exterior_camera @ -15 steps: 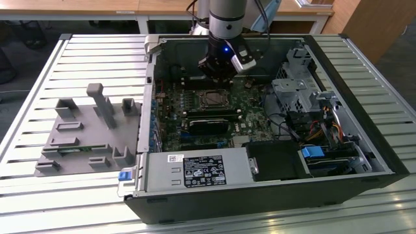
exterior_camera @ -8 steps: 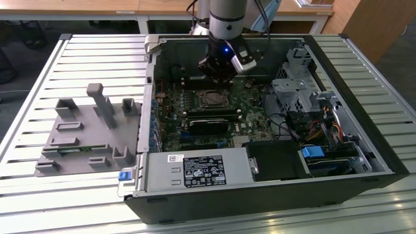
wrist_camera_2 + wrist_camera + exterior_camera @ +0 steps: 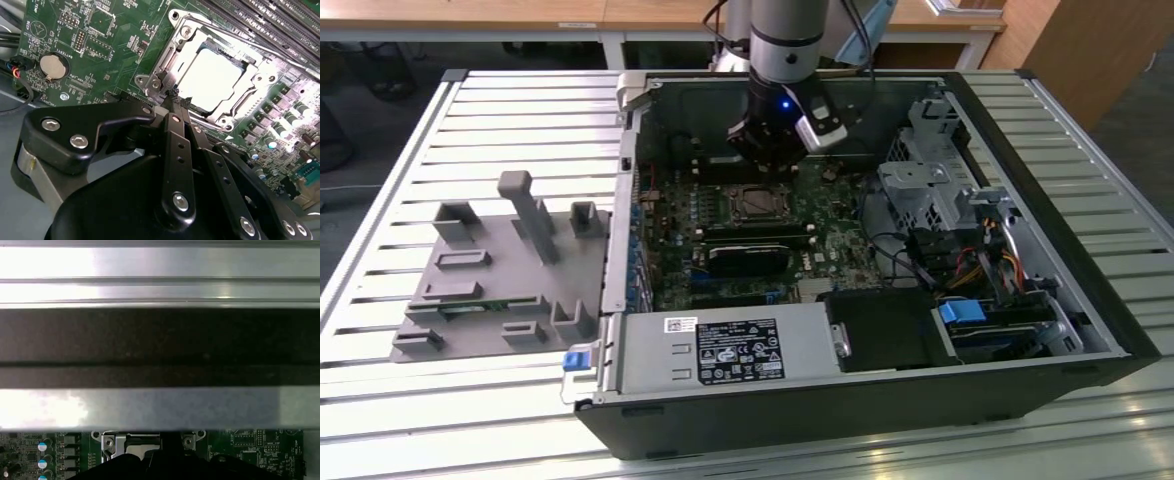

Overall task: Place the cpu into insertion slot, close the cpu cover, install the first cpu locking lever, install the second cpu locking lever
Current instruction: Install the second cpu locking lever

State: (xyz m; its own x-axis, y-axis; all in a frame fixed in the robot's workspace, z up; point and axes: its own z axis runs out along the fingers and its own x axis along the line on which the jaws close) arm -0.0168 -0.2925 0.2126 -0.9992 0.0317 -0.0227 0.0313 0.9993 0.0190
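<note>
The claw is pressed together, holding nothing, its tips at the corner of the insertion slot. Just beyond them the cpu lies seated, the cpu cover down around it. Memory slots run farther off.

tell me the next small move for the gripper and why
Probably a small push of the lever beside the socket. In the second wrist view the cpu sits in the slot with the cover lying over it, and the gripper, fingers together, is at the cover's corner by the lever end.
</note>
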